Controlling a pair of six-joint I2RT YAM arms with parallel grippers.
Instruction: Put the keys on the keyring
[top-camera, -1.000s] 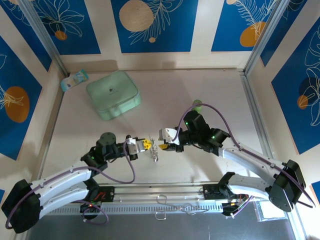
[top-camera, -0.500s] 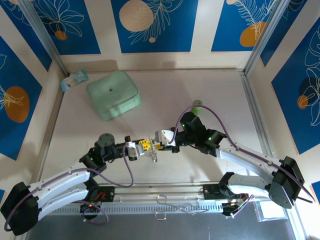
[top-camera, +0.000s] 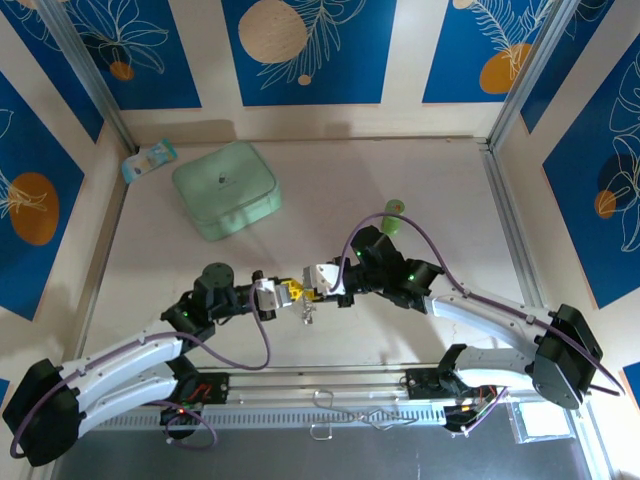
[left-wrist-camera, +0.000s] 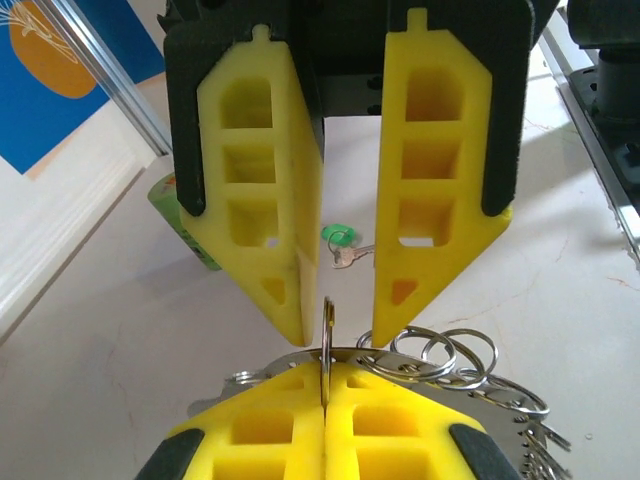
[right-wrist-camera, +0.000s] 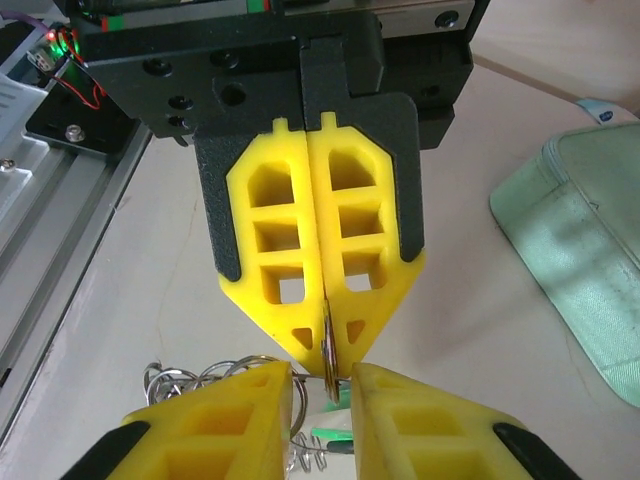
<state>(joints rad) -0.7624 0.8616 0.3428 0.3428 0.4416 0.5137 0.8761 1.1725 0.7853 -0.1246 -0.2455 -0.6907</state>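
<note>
While the left gripper (left-wrist-camera: 325, 375) holds it, the keyring (left-wrist-camera: 327, 322) sits in the middle of the table (top-camera: 330, 180), between the two arms, just where the fingertips of both meet. The left fingers are pressed fully together on one ring of it. In both wrist cameras I see this ring edge-on, as a thin upright line, so its flat side faces the pads and its edge points at the right gripper (left-wrist-camera: 338, 335). Behind the left fingers, several loose wire loops of the keyring spread to one side. From the top camera the loose part shows on the near side of the fingertips. I cannot tell if it touches the table.

The right fingers are partly apart. The edge of the pinched ring stands inside the gap between them, nearer to one pad, and they do not squeeze it.

Of the keys I count one for sure: a key (left-wrist-camera: 340, 237) lying flat on the table past the right fingers, its green head away from the left wrist camera and its metal part toward it. A green sliver also shows low between the right fingers in the right wrist camera. I cannot say which key this is.

Further out I count one upright green cylinder (top-camera: 394, 208) beside the right arm, one mint-green box (top-camera: 226, 188) far left, and one small packet (top-camera: 148, 160) in the far left corner.
</note>
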